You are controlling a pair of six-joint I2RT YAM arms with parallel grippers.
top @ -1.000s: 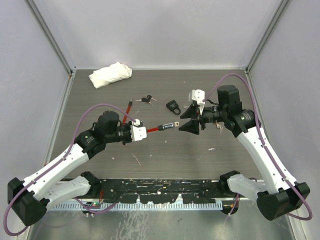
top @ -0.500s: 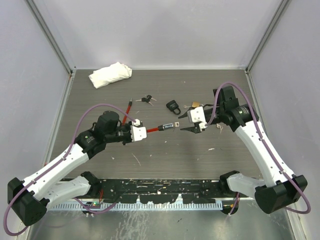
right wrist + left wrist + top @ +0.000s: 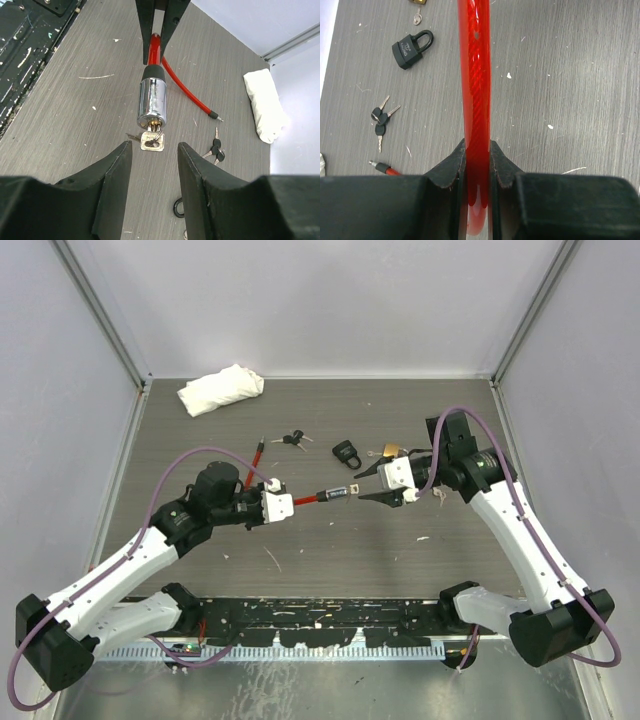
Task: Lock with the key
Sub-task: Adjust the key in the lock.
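The grey surface (image 3: 300, 550) carries both arms, with the lock raised between them near its middle. The left fingers (image 3: 451, 167) are clamped on the red cable (image 3: 475, 90), which runs straight out from them toward the right arm. The loose end of the cable trails back onto the surface.

At the far end of the held stretch sits the chrome lock barrel (image 3: 152, 102), its long axis in line with the cable and pointing at the right arm. The key (image 3: 152, 141) is already in the barrel's end face. Its flat silver head sticks out toward the right fingers (image 3: 112, 185), with a second small key hanging beside it on the ring.

The right fingers stand apart with nothing between them, and they are the nearer pair to the key. From the right wrist the key head lies straight ahead, centred on the gap and just beyond the tips. It is not yet between them.

As I judge it, the coming move is a short advance along the barrel's axis. The fingers would then close on the key head and turn it about that same axis while the left arm steadies the cable.
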